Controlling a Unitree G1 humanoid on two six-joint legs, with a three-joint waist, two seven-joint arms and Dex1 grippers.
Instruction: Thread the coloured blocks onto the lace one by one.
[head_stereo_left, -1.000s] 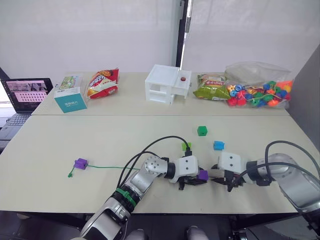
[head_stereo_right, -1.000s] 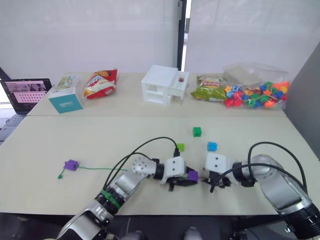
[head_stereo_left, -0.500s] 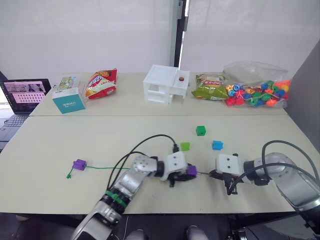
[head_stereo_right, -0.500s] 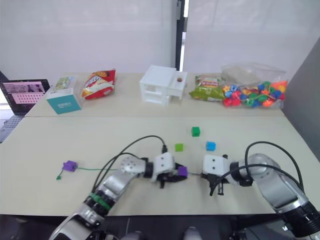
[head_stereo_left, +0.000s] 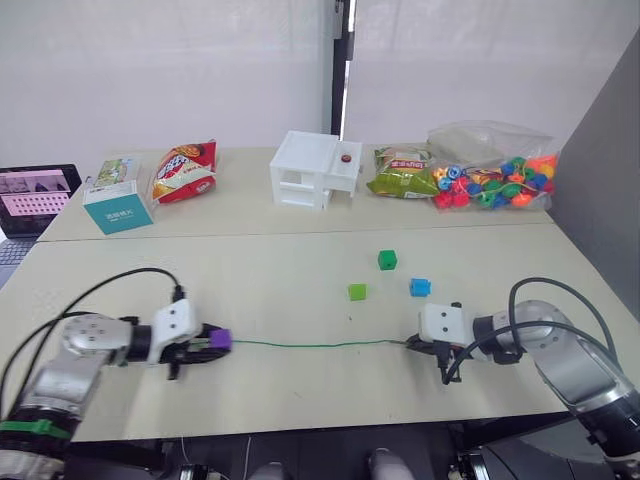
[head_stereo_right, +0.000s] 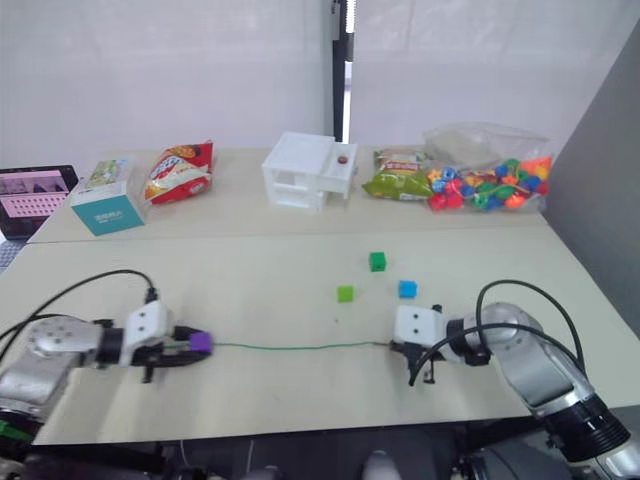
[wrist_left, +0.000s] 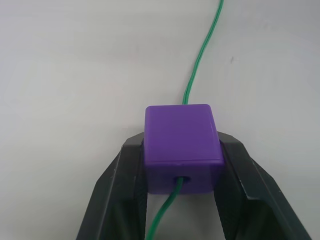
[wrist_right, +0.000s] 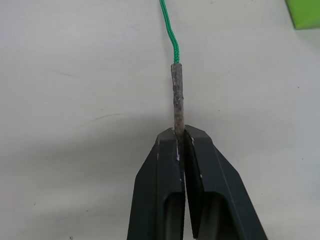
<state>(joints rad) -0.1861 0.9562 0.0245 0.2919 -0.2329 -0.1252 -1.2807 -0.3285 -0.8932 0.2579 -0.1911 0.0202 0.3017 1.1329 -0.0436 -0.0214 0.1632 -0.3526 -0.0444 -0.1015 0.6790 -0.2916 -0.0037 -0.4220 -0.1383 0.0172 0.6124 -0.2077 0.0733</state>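
A purple block (wrist_left: 182, 147) sits on the lace (head_stereo_left: 320, 345), which runs through its hole. My left gripper (head_stereo_left: 210, 343) is shut on this block at the table's left front, its fingers (wrist_left: 125, 200) pressing its two sides. The green lace lies straight across the table to my right gripper (head_stereo_left: 412, 344), which is shut on the lace's stiff grey tip (wrist_right: 177, 95). Three loose blocks lie beyond the lace: dark green (head_stereo_left: 387, 260), light green (head_stereo_left: 357, 291) and blue (head_stereo_left: 420, 287).
Along the back of the table (head_stereo_left: 280, 280) stand a white box house (head_stereo_left: 311, 170), snack bags (head_stereo_left: 183, 170), a teal box (head_stereo_left: 118, 205) and a clear bag of mixed beads (head_stereo_left: 490, 180). A laptop (head_stereo_left: 25, 195) sits at the far left.
My left gripper has slid the purple block far to the left along the lace, which now lies straight. The right gripper has closed on the tip. The camera view has shifted.
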